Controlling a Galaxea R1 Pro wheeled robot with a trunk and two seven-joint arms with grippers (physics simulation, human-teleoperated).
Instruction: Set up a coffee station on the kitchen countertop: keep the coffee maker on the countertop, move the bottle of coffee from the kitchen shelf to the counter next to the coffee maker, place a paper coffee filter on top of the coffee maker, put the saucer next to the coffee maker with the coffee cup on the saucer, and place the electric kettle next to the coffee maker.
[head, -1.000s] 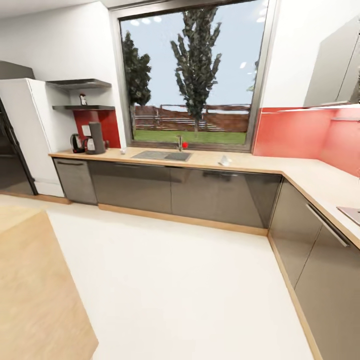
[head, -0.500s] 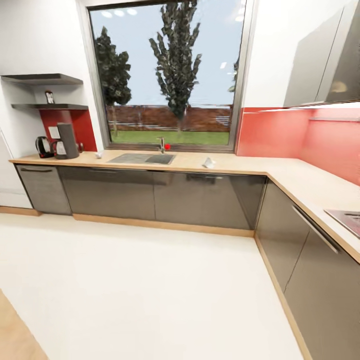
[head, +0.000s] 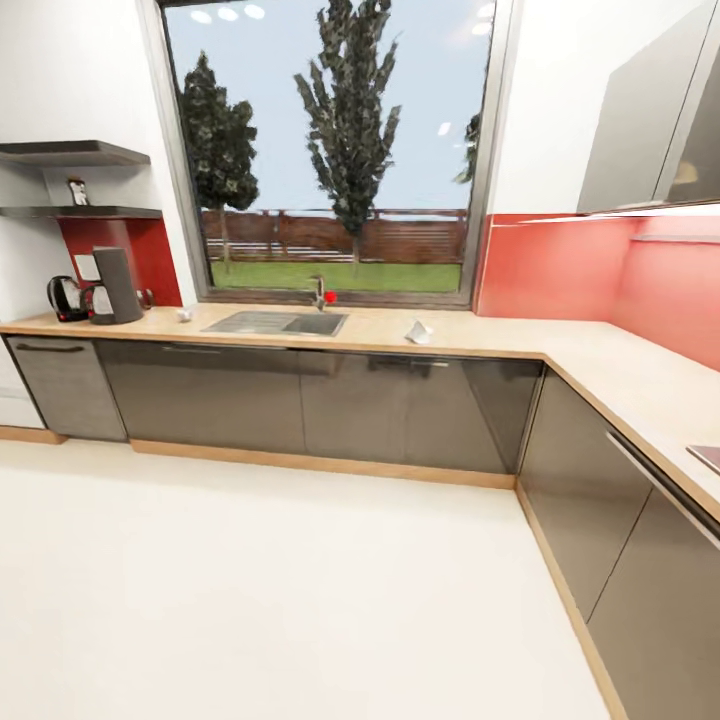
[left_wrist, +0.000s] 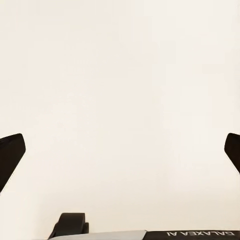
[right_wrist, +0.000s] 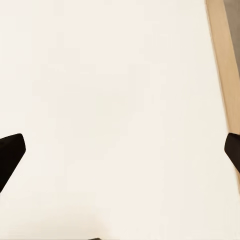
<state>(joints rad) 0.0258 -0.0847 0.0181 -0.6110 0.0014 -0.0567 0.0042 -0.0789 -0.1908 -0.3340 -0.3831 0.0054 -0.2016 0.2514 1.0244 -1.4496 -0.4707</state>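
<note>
At 9 o'clock in the head view, the coffee maker (head: 117, 285) stands on the countertop (head: 480, 338) beside the electric kettle (head: 64, 298); a small dark item, possibly the bottle of coffee (head: 78, 191), sits on the shelf (head: 85, 212). The left wrist view shows the left gripper (left_wrist: 120, 155) spread wide over white floor (left_wrist: 120, 75), with "GALAXEA AI" printed at 6 o'clock. The right wrist view shows the right gripper (right_wrist: 120, 155) equally spread, a wooden strip (right_wrist: 222, 55) at 2 o'clock.

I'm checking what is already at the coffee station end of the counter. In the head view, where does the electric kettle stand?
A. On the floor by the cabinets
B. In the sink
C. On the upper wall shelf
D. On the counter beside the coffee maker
D: the dark electric kettle stands on the counter, close beside the coffee maker, below the shelf and well away from the sink.
</note>
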